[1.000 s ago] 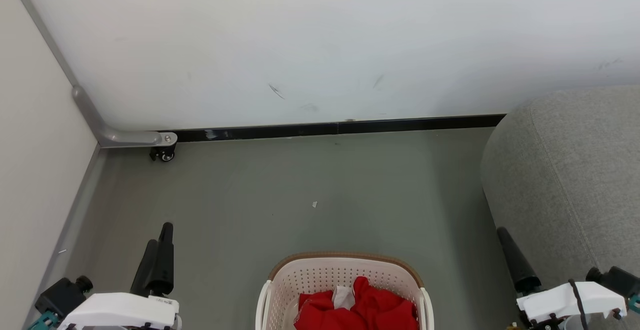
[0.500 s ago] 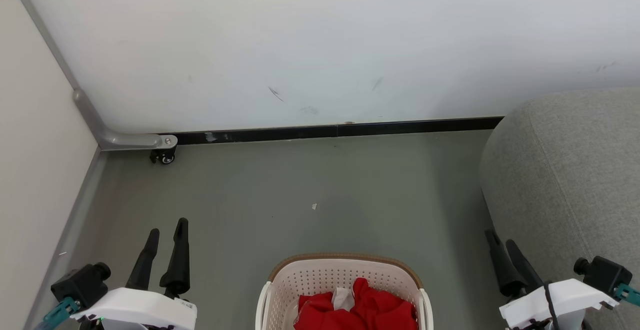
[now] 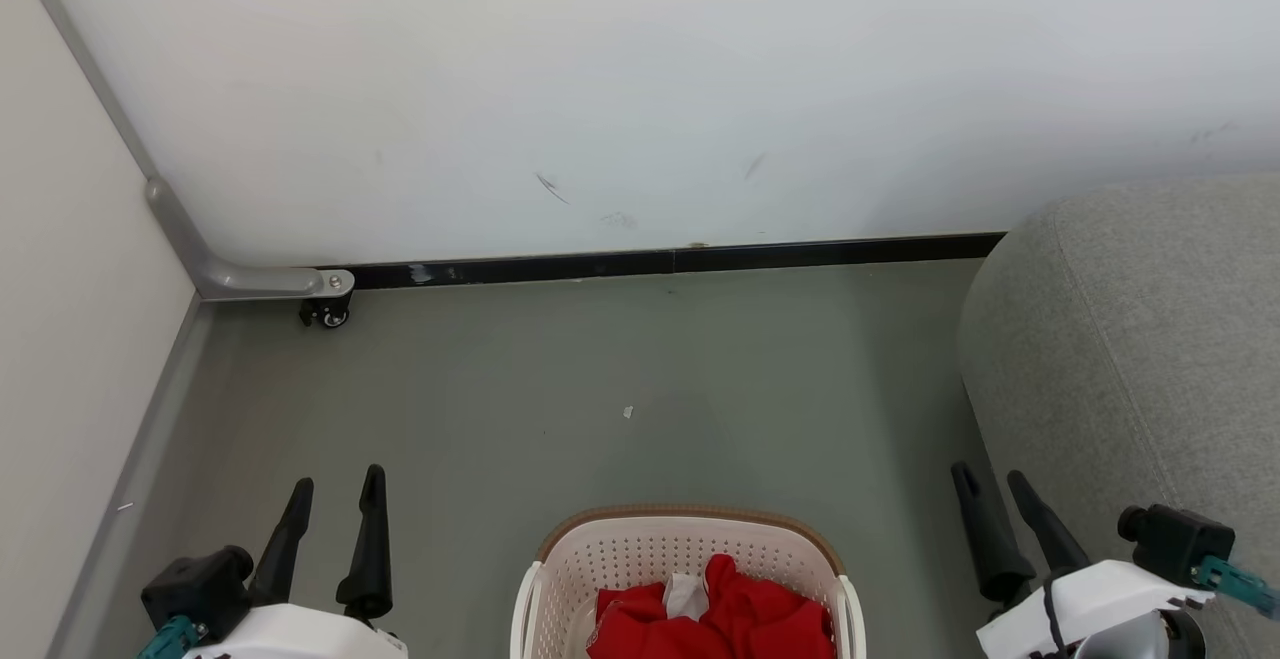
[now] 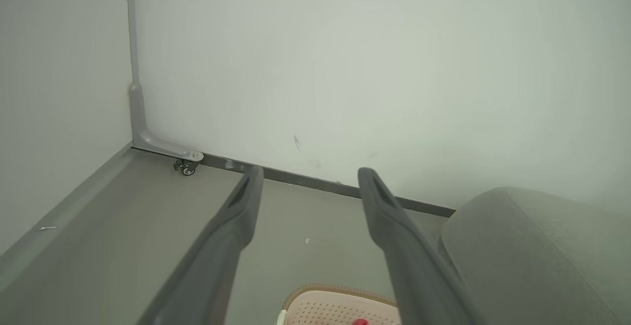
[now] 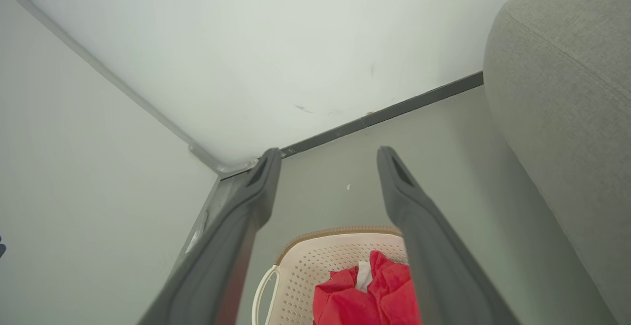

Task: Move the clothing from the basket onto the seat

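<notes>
The cream-white basket (image 3: 640, 549) with a brown rim sits on the floor at the bottom centre, holding crumpled red clothing (image 3: 740, 609) with a white patch. The right wrist view looks down on the basket (image 5: 305, 266) and the clothing (image 5: 367, 290); the left wrist view catches the basket's far rim (image 4: 335, 293). The light-grey seat (image 3: 1140, 339) rises at the right. My left gripper (image 3: 337, 494) stands open at the lower left, apart from the basket. My right gripper (image 3: 992, 484) stands open at the lower right, between basket and seat. Both hold nothing.
A white wall with a black baseboard (image 3: 680, 259) runs across the back. At the left a panel meets it, with a grey bracket and a small caster wheel (image 3: 325, 311). A small white scrap (image 3: 628, 412) lies on the grey floor.
Both grippers have stayed open, their fingers still spread apart. The left gripper shifted right and lower in the head view, and the right gripper moved left. Basket and clothing stayed put.
</notes>
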Controlling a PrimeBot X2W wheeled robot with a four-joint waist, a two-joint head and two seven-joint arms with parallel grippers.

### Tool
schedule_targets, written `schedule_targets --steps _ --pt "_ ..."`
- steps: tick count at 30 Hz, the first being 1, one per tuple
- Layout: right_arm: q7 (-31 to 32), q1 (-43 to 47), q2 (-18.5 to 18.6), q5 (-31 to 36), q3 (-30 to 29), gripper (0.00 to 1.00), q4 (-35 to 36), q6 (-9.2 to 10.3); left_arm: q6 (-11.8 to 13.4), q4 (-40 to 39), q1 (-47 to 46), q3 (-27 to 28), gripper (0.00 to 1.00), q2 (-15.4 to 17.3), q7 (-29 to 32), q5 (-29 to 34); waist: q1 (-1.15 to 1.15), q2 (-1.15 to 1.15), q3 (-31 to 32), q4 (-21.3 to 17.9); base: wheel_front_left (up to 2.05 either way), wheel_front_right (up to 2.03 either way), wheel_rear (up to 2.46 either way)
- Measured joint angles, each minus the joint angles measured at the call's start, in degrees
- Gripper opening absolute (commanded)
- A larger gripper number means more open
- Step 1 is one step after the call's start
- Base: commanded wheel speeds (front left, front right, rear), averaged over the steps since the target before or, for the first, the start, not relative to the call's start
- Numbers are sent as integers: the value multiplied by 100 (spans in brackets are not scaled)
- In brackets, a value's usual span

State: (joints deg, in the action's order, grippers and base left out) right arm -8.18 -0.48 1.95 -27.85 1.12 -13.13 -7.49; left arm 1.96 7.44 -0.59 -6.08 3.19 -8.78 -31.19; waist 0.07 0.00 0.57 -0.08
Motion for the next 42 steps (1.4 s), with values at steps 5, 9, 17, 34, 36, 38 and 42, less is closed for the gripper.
schedule_targets --steps 5,9,17,34,36,38,42 --pt "-51 0 0 494 55 100 1 0 101 0 1 -20 100 10 -134 399 -1 0 6 -3 0 0 0" --pt "-120 0 1 859 107 100 2 0 178 7 9 -34 100 18 -208 719 -2 0 21 -6 0 0 0" --pt "-235 0 2 1473 171 100 13 0 345 112 140 -71 100 21 -347 1237 -3 0 67 -15 0 0 0" --pt "-419 4 21 2196 352 100 20 0 545 212 218 -79 100 32 -552 1914 -4 0 176 -27 0 0 0" --pt "-419 5 21 2191 357 100 20 0 545 242 218 -69 100 30 -552 1912 -4 0 177 -27 0 0 0" --pt "-419 5 21 2191 363 100 19 0 545 255 218 -43 100 26 -552 1882 -4 0 177 -27 0 0 0" --pt "-419 6 22 2189 366 100 19 0 545 259 218 -23 100 24 -552 1858 -5 0 172 -30 0 0 0"
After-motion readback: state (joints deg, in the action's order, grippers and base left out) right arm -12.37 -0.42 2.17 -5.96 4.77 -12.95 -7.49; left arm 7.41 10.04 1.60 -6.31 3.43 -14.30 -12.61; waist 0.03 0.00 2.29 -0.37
